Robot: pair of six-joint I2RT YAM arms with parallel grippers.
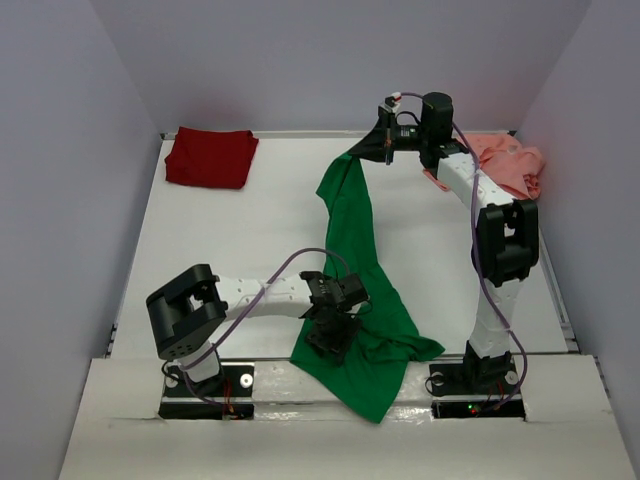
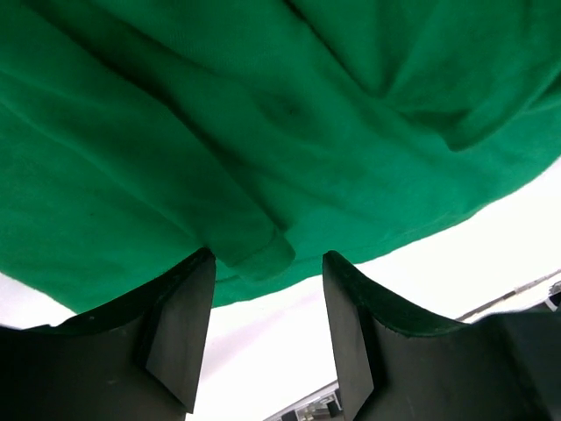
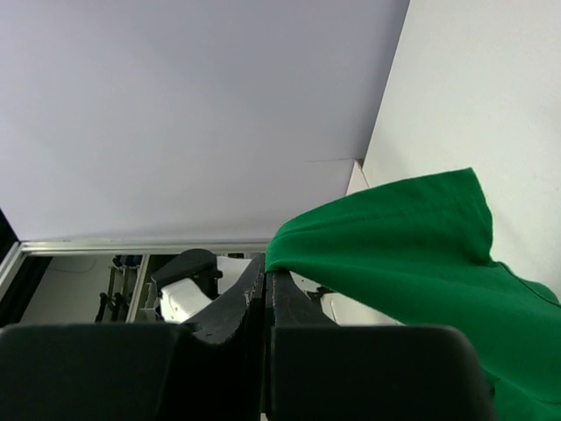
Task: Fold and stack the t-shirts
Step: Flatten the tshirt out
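**Green shirt strung between two pincers**

The green t-shirt (image 1: pixel 355 250) stretches across the counter (image 1: pixel 230 240), its far end clenched in the right pincer (image 3: pixel 266 267), its near end spilling over the front edge. The left pincer (image 2: pixel 267 259) stands released, fingers either side of a hem fold. I'd seat that hem deep before pinching, keeping the cloth taut. Whether that is sleeve or bottom hem I can't tell; bunched folds hide the shirt's outline.
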